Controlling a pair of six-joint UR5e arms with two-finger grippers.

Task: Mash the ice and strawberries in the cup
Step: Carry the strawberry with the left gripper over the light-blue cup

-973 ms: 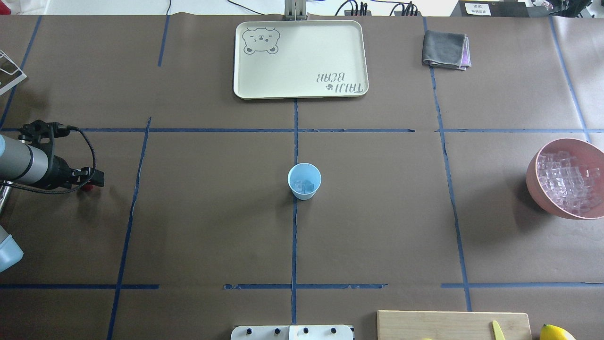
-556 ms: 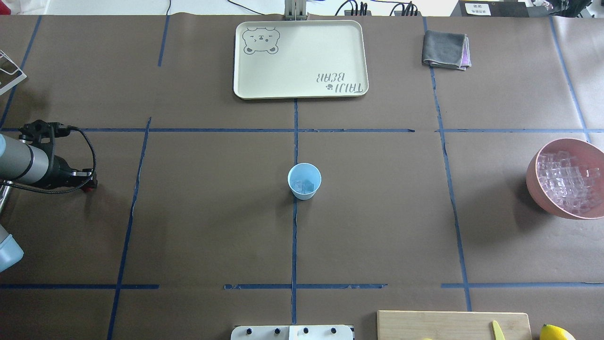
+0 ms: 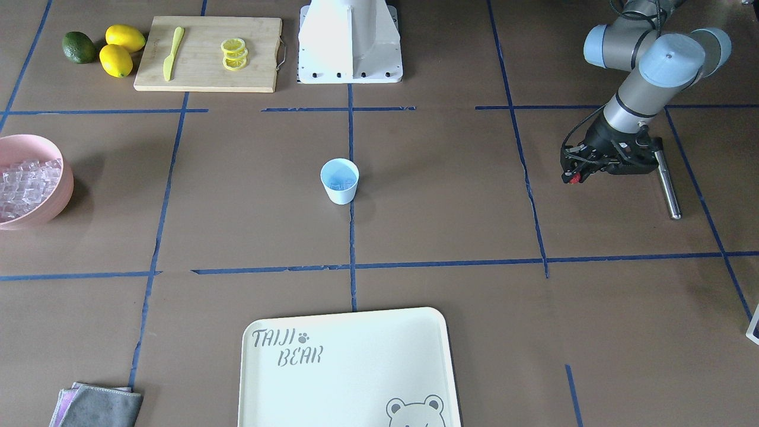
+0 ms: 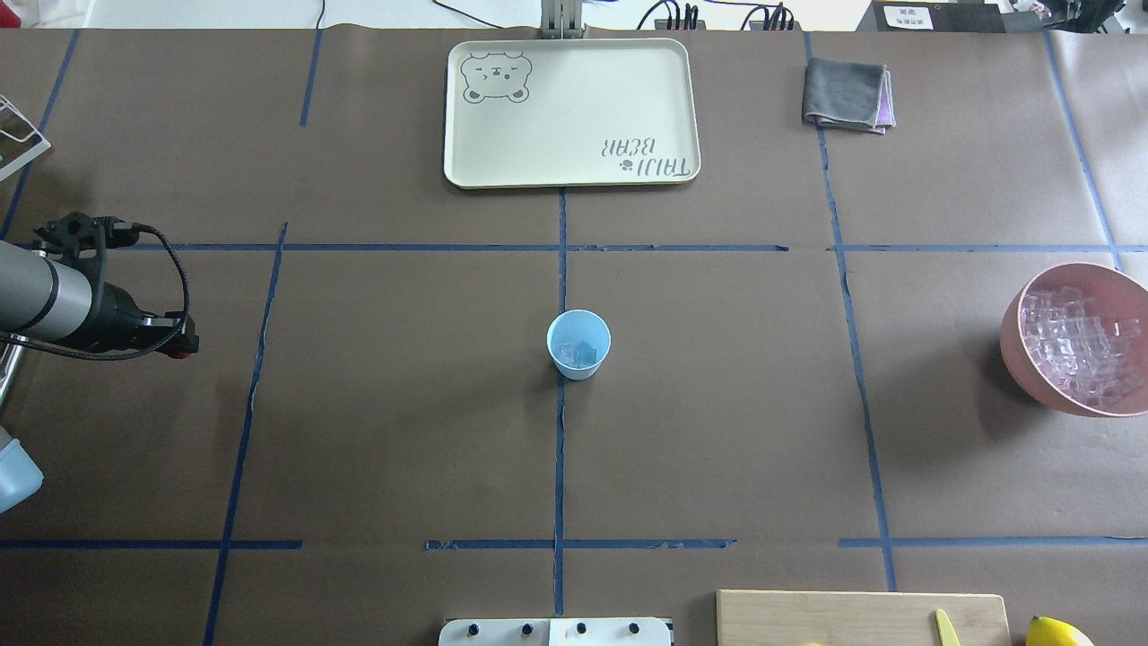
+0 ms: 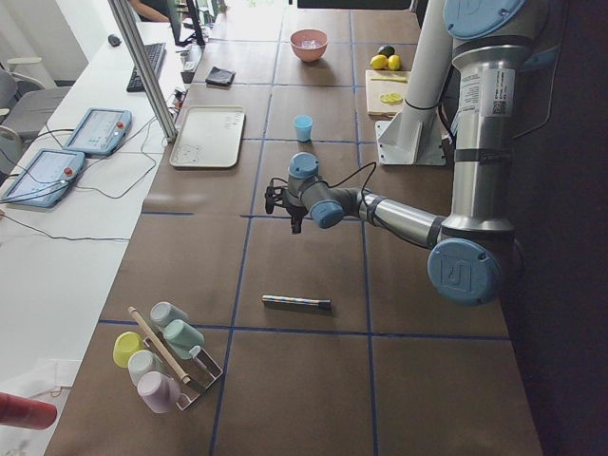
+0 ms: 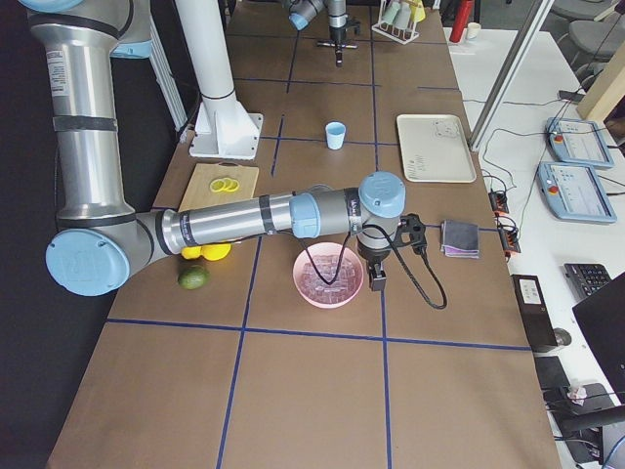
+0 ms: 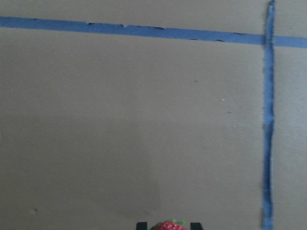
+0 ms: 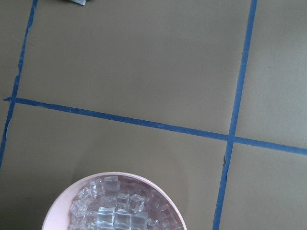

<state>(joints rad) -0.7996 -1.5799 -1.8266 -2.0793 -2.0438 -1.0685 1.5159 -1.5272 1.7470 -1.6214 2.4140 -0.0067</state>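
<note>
One small bumpy red strawberry [image 7: 168, 225] sits pinched in the left gripper [image 4: 182, 344], which has edged back toward the light blue tapered cup [image 4: 578, 344] of clear ice cubes [image 4: 574, 353], still well apart; delivery looks next.

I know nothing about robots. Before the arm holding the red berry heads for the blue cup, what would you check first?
1. Strawberry gripped: ok. It sits between the fingertips of the left gripper in the left wrist view.
2. Cup upright with its mouth open: ok.
3. Ice in the cup: ok, a few cubes.
4. Way from the left gripper to the cup: ok. Nothing stands between them in the overhead view.
5. Other arm out of the way: ok. The right gripper hangs at the pink bowl, far from the cup.
6. Right gripper open or shut: cannot tell.
</note>
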